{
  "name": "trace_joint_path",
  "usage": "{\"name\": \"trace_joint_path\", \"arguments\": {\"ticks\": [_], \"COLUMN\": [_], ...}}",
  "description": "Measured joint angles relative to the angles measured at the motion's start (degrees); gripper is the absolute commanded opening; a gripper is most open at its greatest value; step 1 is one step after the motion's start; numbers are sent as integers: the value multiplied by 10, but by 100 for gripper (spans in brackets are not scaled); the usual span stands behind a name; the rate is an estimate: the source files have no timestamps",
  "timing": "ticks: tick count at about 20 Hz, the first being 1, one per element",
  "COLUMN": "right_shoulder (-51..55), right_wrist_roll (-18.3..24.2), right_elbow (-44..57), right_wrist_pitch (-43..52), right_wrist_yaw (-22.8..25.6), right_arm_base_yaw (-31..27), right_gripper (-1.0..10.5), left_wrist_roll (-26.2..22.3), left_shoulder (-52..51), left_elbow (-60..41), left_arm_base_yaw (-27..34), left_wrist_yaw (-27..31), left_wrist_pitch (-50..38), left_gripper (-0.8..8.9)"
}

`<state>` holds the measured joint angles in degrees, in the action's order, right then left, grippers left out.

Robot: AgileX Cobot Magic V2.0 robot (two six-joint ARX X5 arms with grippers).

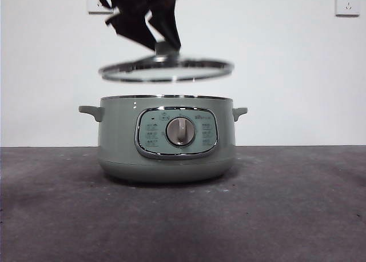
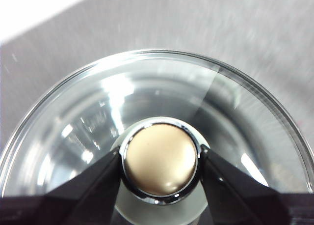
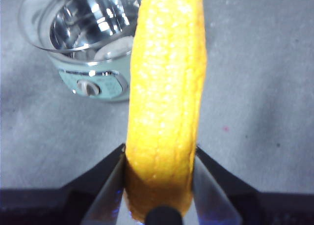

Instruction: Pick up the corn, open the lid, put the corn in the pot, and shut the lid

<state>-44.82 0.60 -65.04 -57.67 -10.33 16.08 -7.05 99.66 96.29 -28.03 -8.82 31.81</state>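
right claw (image 3: 159, 185) pinching the corn (image 3: 166, 102) near its lower end, jaws pressed against both flanks; cob's long axis running straight out from the claw, tip pointing away; beyond and to one side of that tip, well below, the pot (image 3: 91, 63) with its mouth bare and shiny inside showing; not yet over the opening, so probably a reach across toward the pot, then a lowering with the cob tip first.

left claw (image 2: 161, 161) clamped on the lid (image 2: 73, 131) by its knob (image 2: 159, 158), a jaw tight on either side; glass dome spreading out all round below the claw; in the front view held clear of the pot (image 1: 166, 153), hanging a little above the rim (image 1: 166, 97) and tilted slightly, with a plain gap between.

lid's position directly over the mouth likely the hitch: entry for the corn looks narrow while the lid hangs there; may need lifting higher or moving aside first.

nearer to the pot: the left claw; the right one well apart, with grey table (image 3: 255, 87) beneath it.
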Motion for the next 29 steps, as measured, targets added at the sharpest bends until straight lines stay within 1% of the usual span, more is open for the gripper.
{"name": "trace_joint_path", "arguments": {"ticks": [4,6,9,11,13,16,18,20,25,29], "right_shoulder": [-8,-24,-77,-127,-179,-262,-318,-378,-516,-616], "right_wrist_roll": [0,0,-2,-4,-4,-4,-4,-3,17,21], "right_elbow": [0,0,0,-9,-41,-128,-191,-252,-405,-513], "right_wrist_pitch": [42,70,120,136,137,133,119,100,65,65], "right_wrist_yaw": [-2,-16,-70,-76,-80,-81,-81,-81,-74,-71], "right_arm_base_yaw": [0,0,0,0,0,0,7,22,74,113], "right_gripper": [-16,-16,-16,-16,-16,-16,-16,-16,-17,-17], "left_wrist_roll": [7,7,7,7,1,-17,-22,-24,-24,-21], "left_shoulder": [-58,-94,-150,-174,-185,-205,-226,-257,-357,-443], "left_elbow": [0,0,0,0,0,-19,-44,-86,-234,-297], "left_arm_base_yaw": [9,17,30,43,57,73,75,78,93,99], "left_wrist_yaw": [-3,-3,-2,-2,-1,6,3,1,2,3], "left_wrist_pitch": [14,37,82,118,164,205,207,199,174,181], "left_gripper": [-8,-8,-8,-8,-8,-8,-8,-8,-8,-8]}}
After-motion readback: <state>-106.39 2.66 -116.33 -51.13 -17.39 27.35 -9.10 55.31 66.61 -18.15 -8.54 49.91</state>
